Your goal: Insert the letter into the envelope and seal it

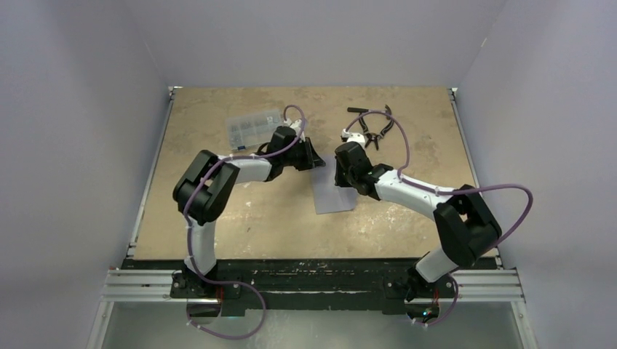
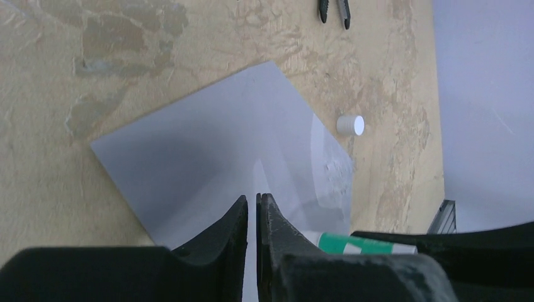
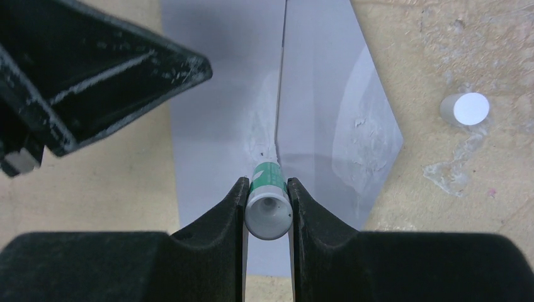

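The grey-lavender envelope (image 1: 333, 196) lies flat mid-table, also in the left wrist view (image 2: 208, 151) and the right wrist view (image 3: 214, 113). My left gripper (image 1: 313, 158) (image 2: 250, 201) is at its far end, jaws nearly closed on nothing above the envelope's paper, seen in the right wrist view. My right gripper (image 1: 342, 177) (image 3: 266, 189) is shut on a green-and-white glue stick (image 3: 267, 211) (image 2: 359, 243), pointed down at the envelope. Shiny glue patches (image 3: 365, 132) show on the paper. The letter is not in view.
The glue stick's white cap (image 3: 465, 108) (image 2: 350, 124) lies on the table beside the envelope, by a glue smear (image 3: 450, 167). A clear compartment box (image 1: 252, 125) sits back left. Black pliers (image 1: 375, 131) (image 2: 334, 9) lie at the back right.
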Controlling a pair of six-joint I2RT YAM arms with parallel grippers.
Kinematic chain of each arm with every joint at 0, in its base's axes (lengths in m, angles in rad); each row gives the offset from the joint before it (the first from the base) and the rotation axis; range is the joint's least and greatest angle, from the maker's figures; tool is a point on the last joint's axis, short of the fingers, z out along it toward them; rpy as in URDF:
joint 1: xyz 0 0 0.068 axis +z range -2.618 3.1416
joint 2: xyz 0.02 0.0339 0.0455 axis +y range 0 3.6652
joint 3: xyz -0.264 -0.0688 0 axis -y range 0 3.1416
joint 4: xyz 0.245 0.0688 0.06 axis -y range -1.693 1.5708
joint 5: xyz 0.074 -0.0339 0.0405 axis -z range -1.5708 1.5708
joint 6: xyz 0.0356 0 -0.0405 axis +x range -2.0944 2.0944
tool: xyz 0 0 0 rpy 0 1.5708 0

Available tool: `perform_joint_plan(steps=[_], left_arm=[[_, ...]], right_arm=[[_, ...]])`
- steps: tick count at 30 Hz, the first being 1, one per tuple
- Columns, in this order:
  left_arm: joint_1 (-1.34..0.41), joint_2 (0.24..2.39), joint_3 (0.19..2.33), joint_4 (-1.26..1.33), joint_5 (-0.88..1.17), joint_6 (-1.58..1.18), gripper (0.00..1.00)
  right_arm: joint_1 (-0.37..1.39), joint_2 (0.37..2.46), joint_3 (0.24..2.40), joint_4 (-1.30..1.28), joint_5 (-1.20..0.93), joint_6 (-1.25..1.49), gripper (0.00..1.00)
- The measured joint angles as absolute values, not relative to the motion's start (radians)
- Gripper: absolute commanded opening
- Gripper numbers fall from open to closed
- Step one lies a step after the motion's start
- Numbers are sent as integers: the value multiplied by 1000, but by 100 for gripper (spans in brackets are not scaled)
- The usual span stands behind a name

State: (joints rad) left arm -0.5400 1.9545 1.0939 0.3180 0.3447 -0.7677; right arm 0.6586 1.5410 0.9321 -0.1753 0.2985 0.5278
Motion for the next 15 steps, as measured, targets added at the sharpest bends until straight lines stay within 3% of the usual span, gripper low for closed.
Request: perform_joint_plan(steps=[15], left_arm=[[-544,2082,1179,248,311,-798,0]], right_arm=[[659,1654,989,-157,271,506,0]])
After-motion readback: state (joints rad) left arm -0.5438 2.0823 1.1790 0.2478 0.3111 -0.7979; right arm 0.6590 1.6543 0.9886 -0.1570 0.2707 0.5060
